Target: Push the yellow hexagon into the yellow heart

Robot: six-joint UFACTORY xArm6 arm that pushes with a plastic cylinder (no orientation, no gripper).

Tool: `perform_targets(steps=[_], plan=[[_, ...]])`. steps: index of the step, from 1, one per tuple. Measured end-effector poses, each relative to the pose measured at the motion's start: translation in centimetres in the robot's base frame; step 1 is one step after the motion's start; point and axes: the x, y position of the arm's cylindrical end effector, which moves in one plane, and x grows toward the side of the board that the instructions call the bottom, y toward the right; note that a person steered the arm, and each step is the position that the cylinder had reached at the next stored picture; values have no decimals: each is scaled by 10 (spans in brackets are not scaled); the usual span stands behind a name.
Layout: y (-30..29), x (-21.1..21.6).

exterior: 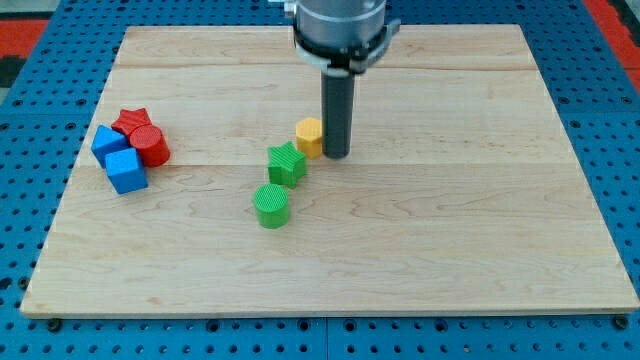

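My tip (pixel 336 155) sits just right of yellow hexagon (pixel 310 136), touching or nearly. Green star (pixel 287 164) & green cylinder (pixel 271 206) lie below-left on worktop (pixel 480 220). End effector: plain rod, no jaws to read.

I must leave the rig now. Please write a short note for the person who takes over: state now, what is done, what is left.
My tip touches the right side of the yellow hexagon, near the board's middle.
A green star and a green cylinder lie just below-left of it.
No yellow heart shows in the view.
Done: contact made. Left: find the heart, push the hexagon into it.
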Motion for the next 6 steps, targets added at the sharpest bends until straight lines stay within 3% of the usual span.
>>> perform_targets(steps=[1, 2, 3, 6], plan=[[-21, -16], [-19, 34], [-63, 15], [-43, -104]])
